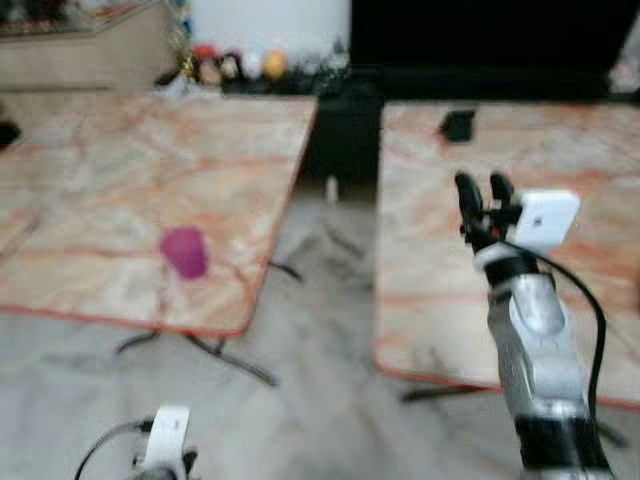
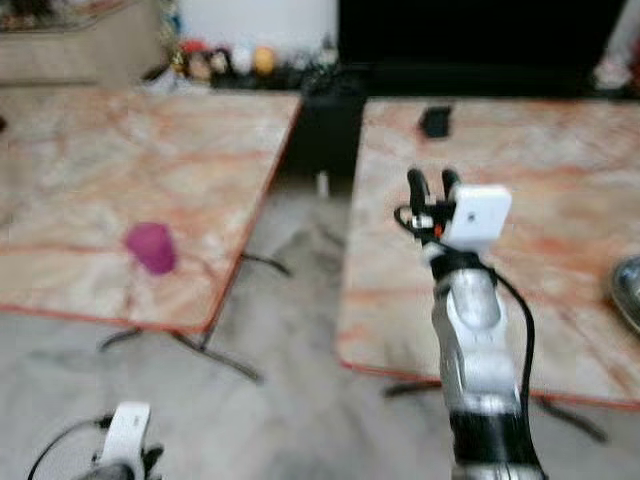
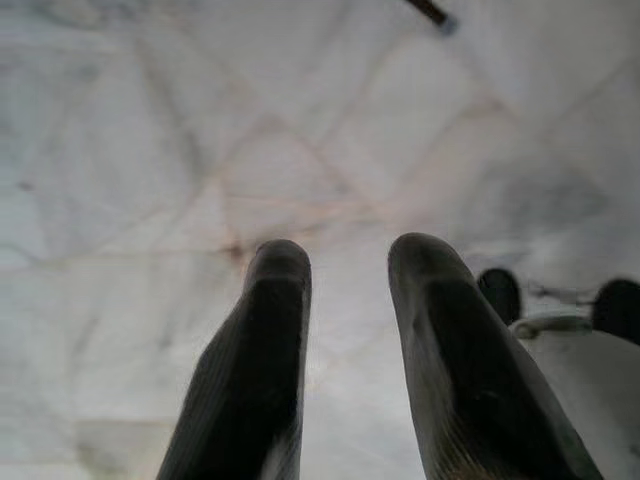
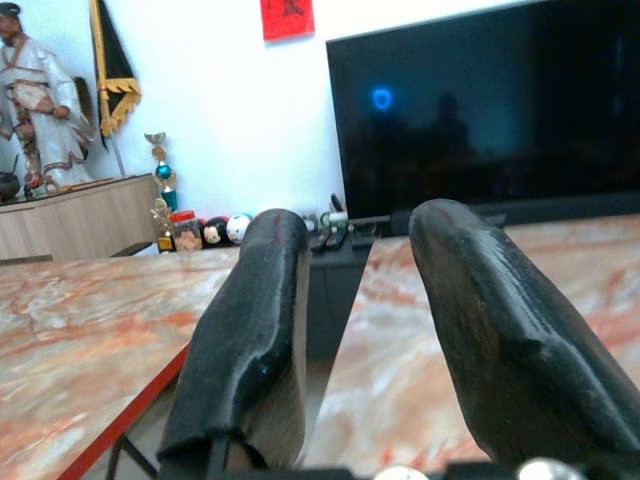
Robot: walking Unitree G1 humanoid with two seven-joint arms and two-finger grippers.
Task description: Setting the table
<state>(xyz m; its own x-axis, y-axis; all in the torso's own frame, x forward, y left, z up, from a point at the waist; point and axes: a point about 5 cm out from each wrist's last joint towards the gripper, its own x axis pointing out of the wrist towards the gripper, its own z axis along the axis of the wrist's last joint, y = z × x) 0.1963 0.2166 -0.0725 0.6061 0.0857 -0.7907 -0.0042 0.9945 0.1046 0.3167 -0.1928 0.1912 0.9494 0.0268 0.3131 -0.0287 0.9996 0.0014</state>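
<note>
Low at the frame's edge, the left gripper (image 1: 165, 462) hangs idle over the floor (image 1: 330, 400). Above the right table (image 1: 600, 200), the raised right gripper (image 1: 484, 186) holds nothing, fingers slightly parted. A pink cup (image 1: 185, 251) stands on the left table (image 1: 100, 180), well apart. Left wrist view: fingers spread, empty, above the floor. Right wrist view: a clear gap between fingers, facing the television (image 4: 480, 110). Turning toward the cup before reaching seems wise.

A small magenta plastic cup (image 1: 184, 251) stands near the front edge of my left marble-patterned table (image 1: 120, 160), toward its right corner.
</note>
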